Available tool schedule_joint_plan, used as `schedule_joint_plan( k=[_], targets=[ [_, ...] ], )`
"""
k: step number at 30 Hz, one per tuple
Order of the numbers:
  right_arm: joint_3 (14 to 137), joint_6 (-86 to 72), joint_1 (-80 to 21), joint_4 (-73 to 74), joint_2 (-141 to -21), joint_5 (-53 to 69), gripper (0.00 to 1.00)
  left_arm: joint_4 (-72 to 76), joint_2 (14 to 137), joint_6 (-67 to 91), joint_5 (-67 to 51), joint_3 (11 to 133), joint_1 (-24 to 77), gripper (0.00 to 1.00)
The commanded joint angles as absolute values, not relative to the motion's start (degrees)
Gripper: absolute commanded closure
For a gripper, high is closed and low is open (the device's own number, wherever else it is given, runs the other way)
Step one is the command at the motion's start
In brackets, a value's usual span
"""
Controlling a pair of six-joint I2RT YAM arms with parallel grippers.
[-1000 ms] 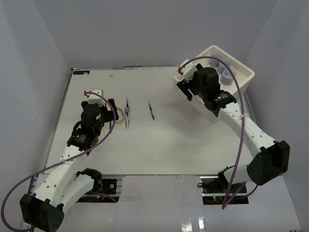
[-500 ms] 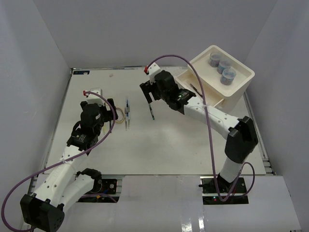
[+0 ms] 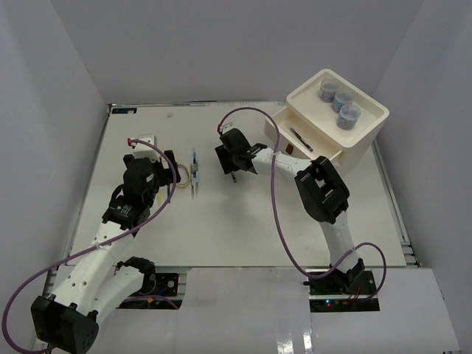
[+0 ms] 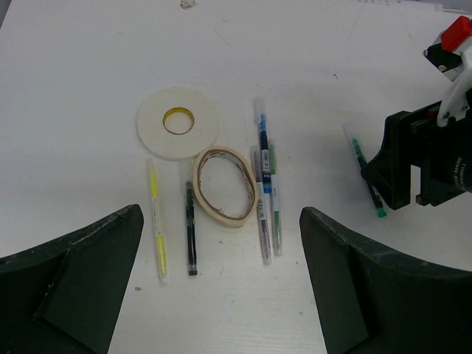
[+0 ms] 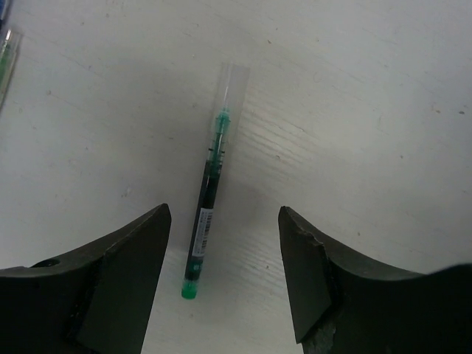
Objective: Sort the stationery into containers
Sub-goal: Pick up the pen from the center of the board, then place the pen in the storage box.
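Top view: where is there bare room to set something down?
Bare: the near half of the table, from the pens to the near edge, and the far strip behind them. Crowded: pens and tapes between left tool and right tool.

**Colour reference: stationery, box, own hardware**
The pen (image 5: 212,184) between the black fingers of my right gripper (image 5: 225,221) has a clear cap, dark barrel and green tip, on the white table (image 5: 383,110). Below my black left gripper (image 4: 221,212): white tape ring (image 4: 158,125) with yellowish core, cream loop (image 4: 198,177) brown inside, yellow pen (image 4: 155,228), black pen (image 4: 190,230), blue pen (image 4: 263,144). Far right: white box (image 3: 361,146), grey-blue jars (image 3: 338,99).
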State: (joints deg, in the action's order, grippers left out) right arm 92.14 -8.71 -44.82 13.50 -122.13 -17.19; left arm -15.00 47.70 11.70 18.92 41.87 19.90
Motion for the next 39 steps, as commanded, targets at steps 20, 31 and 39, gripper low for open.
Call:
schedule_joint_plan(
  k=[20,31,39],
  targets=[
    [92.11,-6.34,-46.14,11.59,-121.3,-20.12,0.92,-15.03,47.81,12.3,16.79,42.36,18.9,0.02],
    [88.34,16.86,-46.32,19.07,-93.09,-23.55,0.92,-15.56,48.69,12.57,17.31,42.71,18.63,0.02],
    [82.54,27.68,-35.88,18.72,-85.78,-21.36,0.92,-15.91,49.31,13.01,16.7,42.71,18.63,0.02]
  ],
)
